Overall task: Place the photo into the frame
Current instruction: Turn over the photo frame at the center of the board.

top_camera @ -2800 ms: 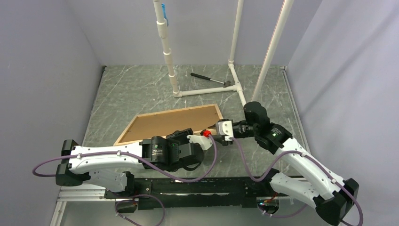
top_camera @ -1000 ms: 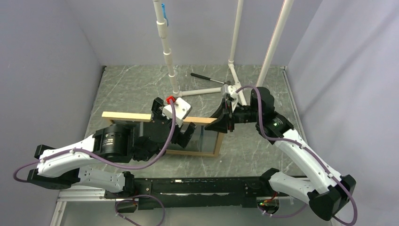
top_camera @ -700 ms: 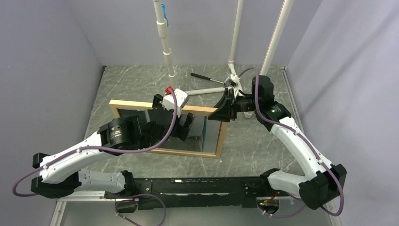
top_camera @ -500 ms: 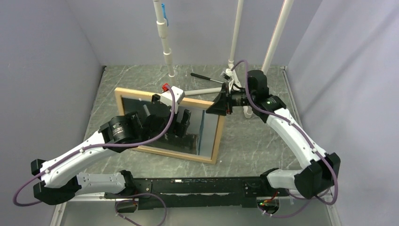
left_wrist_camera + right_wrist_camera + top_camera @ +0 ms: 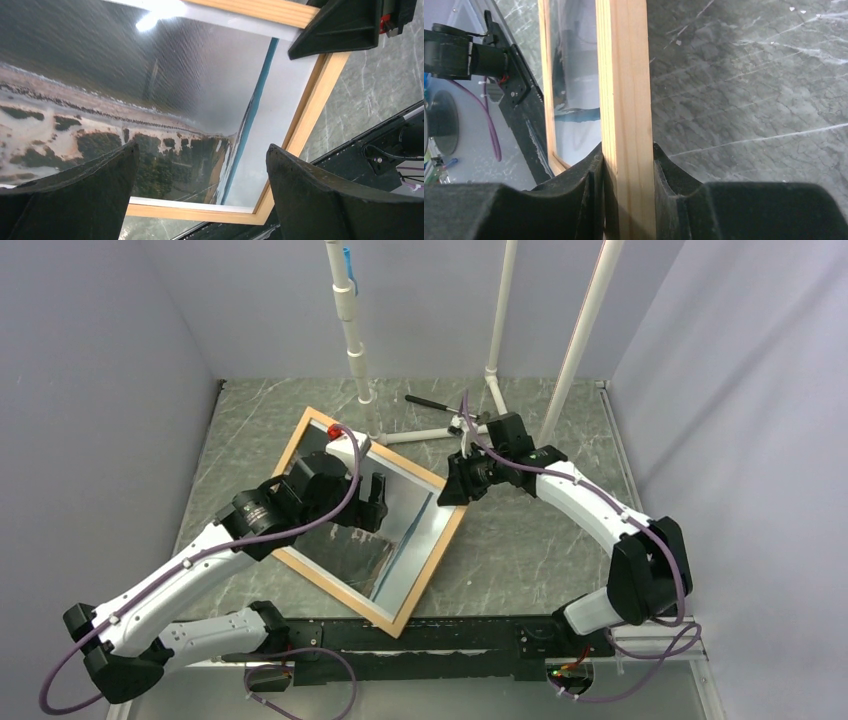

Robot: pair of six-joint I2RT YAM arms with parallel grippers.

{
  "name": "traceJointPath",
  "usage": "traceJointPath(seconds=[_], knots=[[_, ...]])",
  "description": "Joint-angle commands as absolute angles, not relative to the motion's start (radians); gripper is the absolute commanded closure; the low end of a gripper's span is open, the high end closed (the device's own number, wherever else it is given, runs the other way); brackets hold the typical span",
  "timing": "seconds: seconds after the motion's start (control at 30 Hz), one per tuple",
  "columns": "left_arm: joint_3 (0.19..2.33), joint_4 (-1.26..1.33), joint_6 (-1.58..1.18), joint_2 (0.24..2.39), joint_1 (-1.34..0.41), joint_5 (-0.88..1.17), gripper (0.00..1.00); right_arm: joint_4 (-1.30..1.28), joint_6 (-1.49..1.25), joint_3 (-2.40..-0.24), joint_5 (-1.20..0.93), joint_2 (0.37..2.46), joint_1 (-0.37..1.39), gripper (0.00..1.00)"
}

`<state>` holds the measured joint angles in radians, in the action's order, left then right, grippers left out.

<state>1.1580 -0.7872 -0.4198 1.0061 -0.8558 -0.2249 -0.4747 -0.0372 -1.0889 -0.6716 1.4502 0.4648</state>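
Overhead, the frame sits skewed at the middle left of the worktop, with the photo inside it, picture side up. From the left wrist, the left hand hovers above the photo, fingers wide apart. From the right wrist, the right hand is clamped on the frame's wooden edge.
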Motion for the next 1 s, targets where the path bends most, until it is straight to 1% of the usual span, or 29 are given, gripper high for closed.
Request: traceJointPath(seconds=[0.0,0.07,0.1,0.13,0.17,0.3,0.33,0.37,0.4,0.47,0.5,0.6,0.73,0.87,0.97], knots=[[1.117,-0.738,-0.456,0.969,-0.834,-0.178,0.01,-0.465,0.006,-1.07,-0.399,1.538,0.47,0.85],[1.102,-0.739,-0.466,0.962,-0.831,-0.181,0.01,-0.45,0.005,-1.072,-0.389,1.585,0.471,0.78],[1.093,-0.739,-0.472,0.956,-0.829,-0.182,0.01,-0.442,0.003,-1.072,-0.381,1.608,0.473,0.71],[1.085,-0.74,-0.478,0.95,-0.828,-0.182,0.01,-0.423,-0.011,-1.07,-0.362,1.624,0.472,0.62],[1.076,-0.739,-0.486,0.944,-0.827,-0.183,0.0,-0.396,-0.029,-1.06,-0.353,1.635,0.472,0.54],[1.034,-0.725,-0.53,0.918,-0.822,-0.184,0.01,-0.28,-0.047,-1.022,-0.319,1.634,0.477,0.42],[1.024,-0.717,-0.546,0.912,-0.822,-0.184,0.01,-0.262,-0.055,-1.018,-0.303,1.629,0.476,0.38],[1.012,-0.705,-0.561,0.905,-0.82,-0.182,0.01,-0.243,-0.058,-1.016,-0.288,1.626,0.477,0.3],[0.999,-0.69,-0.577,0.901,-0.82,-0.178,0.01,-0.226,-0.058,-1.014,-0.286,1.623,0.477,0.27],[0.976,-0.659,-0.609,0.89,-0.818,-0.17,0.01,-0.219,-0.066,-1.024,-0.272,1.617,0.477,0.05],[0.968,-0.643,-0.624,0.886,-0.816,-0.167,0.01,-0.219,-0.07,-1.03,-0.272,1.611,0.478,0.01],[0.954,-0.596,-0.663,0.878,-0.808,-0.159,0.01,-0.212,-0.095,-1.03,-0.271,1.573,0.477,0.0],[0.963,-0.532,-0.69,0.894,-0.78,-0.134,0.01,-0.17,-0.194,-0.98,-0.231,1.456,0.476,0.0],[0.979,-0.458,-0.709,0.94,-0.72,-0.064,0.0,-0.236,-0.342,-0.976,-0.164,1.384,0.469,0.0],[0.972,-0.415,-0.739,0.971,-0.666,-0.014,0.01,-0.264,-0.429,-0.957,-0.199,1.345,0.448,0.0]])
